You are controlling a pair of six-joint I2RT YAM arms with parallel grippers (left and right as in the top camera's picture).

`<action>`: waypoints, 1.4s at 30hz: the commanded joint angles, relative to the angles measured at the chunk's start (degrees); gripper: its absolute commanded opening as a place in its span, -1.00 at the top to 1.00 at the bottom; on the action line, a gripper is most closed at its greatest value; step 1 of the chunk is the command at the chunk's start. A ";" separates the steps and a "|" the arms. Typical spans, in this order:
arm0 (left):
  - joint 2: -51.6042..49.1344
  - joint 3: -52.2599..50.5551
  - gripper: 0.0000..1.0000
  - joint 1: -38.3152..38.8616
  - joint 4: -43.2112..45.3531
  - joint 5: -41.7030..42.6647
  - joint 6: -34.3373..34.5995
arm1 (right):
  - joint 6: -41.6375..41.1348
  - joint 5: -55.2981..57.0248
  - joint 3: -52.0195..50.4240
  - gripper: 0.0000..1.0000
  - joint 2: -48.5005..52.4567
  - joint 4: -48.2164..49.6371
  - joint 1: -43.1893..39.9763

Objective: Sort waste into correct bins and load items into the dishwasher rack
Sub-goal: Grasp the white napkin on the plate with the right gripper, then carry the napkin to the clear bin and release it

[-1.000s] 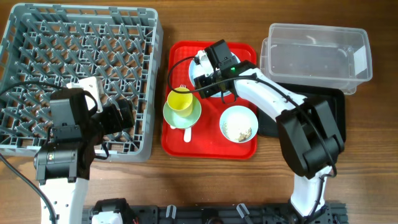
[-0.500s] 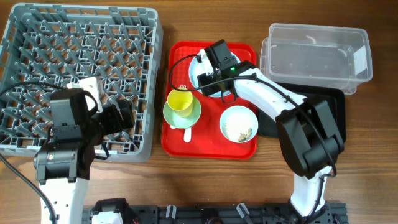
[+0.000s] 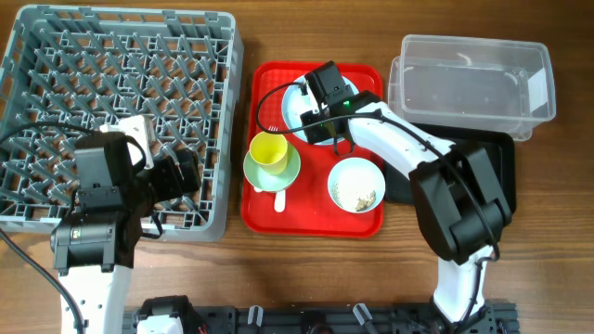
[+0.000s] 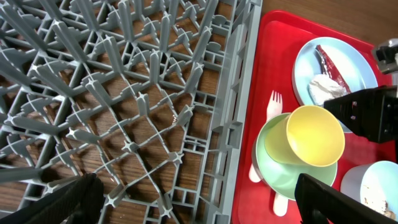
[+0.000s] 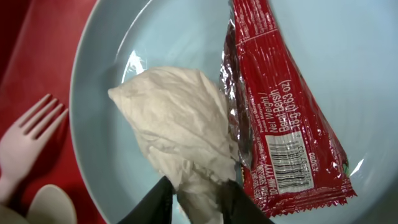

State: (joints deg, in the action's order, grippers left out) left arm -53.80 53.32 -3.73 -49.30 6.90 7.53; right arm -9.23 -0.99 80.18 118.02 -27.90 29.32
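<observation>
Fingers (image 5: 155,204) of the right gripper (image 5: 199,202) are closed on the near end of the crumpled white napkin (image 5: 177,124), laid on the plate (image 5: 99,68) with the red wrapper (image 5: 280,118) touching it alongside.

Top-down overhead, nearer wrist views, shared plate (image 4: 357,65)

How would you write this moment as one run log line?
phase: waste pickup | right gripper: shut on napkin, on plate | wrapper: beside napkin, on plate | left gripper: open, over rack
</observation>
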 commanded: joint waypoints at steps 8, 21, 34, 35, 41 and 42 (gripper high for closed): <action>0.15 1.18 -1.00 0.24 0.13 0.50 -1.09 | 0.33 -0.50 0.87 0.91 -6.80 -0.90 -1.16; 0.15 1.18 -1.00 0.24 0.15 0.50 -1.09 | -7.13 14.56 1.03 0.91 -22.97 0.28 -16.72; 0.15 1.18 -1.00 0.24 0.15 0.50 -1.09 | -8.63 3.41 0.83 -0.09 -17.77 -2.10 -28.33; 0.15 1.18 -1.00 0.24 0.15 0.50 -1.09 | -8.07 3.08 1.01 -0.16 -18.40 -2.05 -28.28; 0.15 1.18 -1.00 0.24 0.17 0.50 -1.09 | 2.14 -13.81 2.12 -0.21 -23.26 -1.55 -25.49; 0.15 1.18 -1.00 0.24 0.17 0.50 -1.09 | 2.97 -15.34 2.10 -0.22 -23.47 -1.70 -24.61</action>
State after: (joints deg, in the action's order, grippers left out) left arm -53.80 53.32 -3.73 -49.30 6.90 7.55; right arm -13.39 -3.36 80.93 98.98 -29.98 1.61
